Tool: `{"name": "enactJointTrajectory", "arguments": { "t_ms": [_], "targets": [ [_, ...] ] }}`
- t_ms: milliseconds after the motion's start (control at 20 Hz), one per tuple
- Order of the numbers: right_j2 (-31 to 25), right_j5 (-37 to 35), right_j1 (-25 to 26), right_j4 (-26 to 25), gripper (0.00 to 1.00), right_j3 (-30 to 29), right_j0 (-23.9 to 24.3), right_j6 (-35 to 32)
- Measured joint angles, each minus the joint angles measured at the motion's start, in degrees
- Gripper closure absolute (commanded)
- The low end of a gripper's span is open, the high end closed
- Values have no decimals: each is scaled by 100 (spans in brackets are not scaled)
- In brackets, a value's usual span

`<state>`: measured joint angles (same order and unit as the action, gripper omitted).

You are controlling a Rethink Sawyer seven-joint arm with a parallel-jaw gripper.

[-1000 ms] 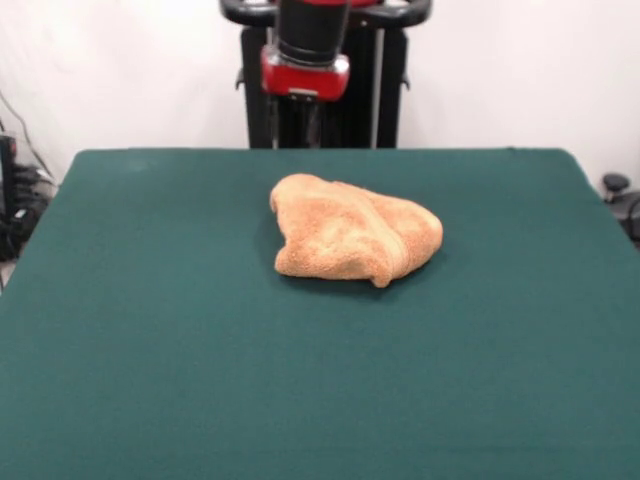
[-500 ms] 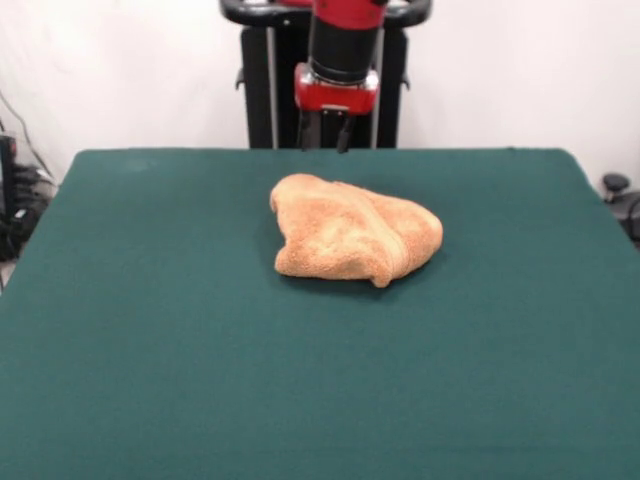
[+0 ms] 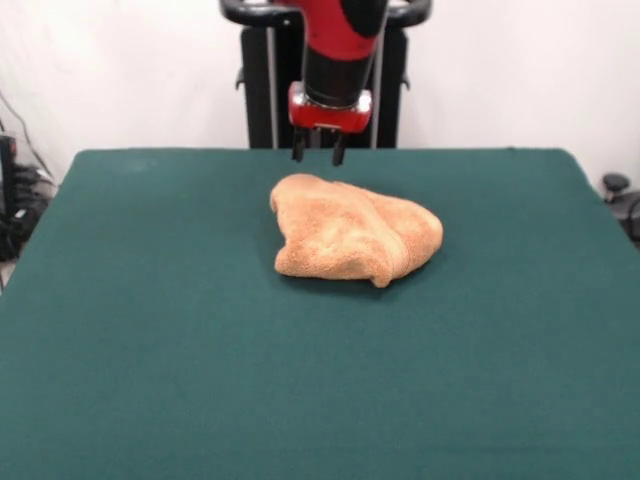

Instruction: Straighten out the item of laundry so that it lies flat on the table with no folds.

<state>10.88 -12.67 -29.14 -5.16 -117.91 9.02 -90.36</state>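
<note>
Right now I see my arm (image 3: 338, 40) coming straight down at the far side of the desk (image 3: 150, 330), its gripper (image 3: 318, 152) pointing downward with the two fingers (image 3: 298, 150) parted and holding nothing. Just nearer and slightly right, the towel (image 3: 352, 232) lies crumpled in a folded heap around the desk's middle.

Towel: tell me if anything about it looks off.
The towel lies bunched in a lumpy heap near the middle of the table, with folds across its top, not spread flat. No damage shows. The gripper hangs above its far edge, jaws open.
</note>
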Motion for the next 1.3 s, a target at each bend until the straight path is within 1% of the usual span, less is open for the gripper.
{"name": "enactJointTrajectory", "arguments": {
  "t_ms": [350,550,850,1050,1300],
  "targets": [
    [133,-791,16,205,0,354,-231,-1],
    [167,-835,8,267,0,419,-295,-1],
    [157,-859,98,300,0,537,-51,0],
    [158,-1129,145,301,0,766,146,0],
    [154,-1349,150,300,0,1001,225,0]
  ]
}}
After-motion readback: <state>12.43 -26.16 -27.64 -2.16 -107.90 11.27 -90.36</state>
